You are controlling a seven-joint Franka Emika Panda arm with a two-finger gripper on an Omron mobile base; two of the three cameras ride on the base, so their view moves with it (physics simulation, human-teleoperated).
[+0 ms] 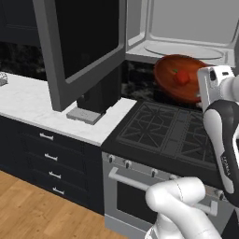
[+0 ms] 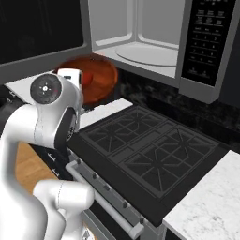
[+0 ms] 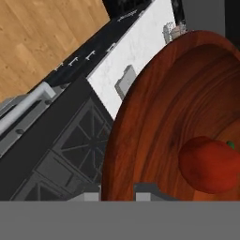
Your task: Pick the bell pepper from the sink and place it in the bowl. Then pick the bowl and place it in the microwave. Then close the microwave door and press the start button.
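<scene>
The reddish-brown bowl (image 1: 173,89) hangs tilted in the air above the stove, just below the microwave (image 1: 186,28), which stands wide open. My gripper (image 1: 201,93) is shut on the bowl's near rim (image 3: 117,154), one fingertip on each side of it. Inside the bowl (image 2: 101,79) the red bell pepper (image 1: 181,76) with its green stem rests against the sloping wall (image 3: 208,164). The microwave door (image 1: 79,46) is swung open to the left. The round turntable (image 2: 145,54) is bare, and the button panel (image 2: 206,37) sits to its right. The sink is out of view.
A black gas stove (image 1: 168,130) with grates lies under the bowl, its oven handle (image 1: 135,182) in front. White marble counter (image 1: 28,98) runs to the left with a small grey block (image 1: 84,114) on it. More counter (image 2: 211,206) lies right of the stove.
</scene>
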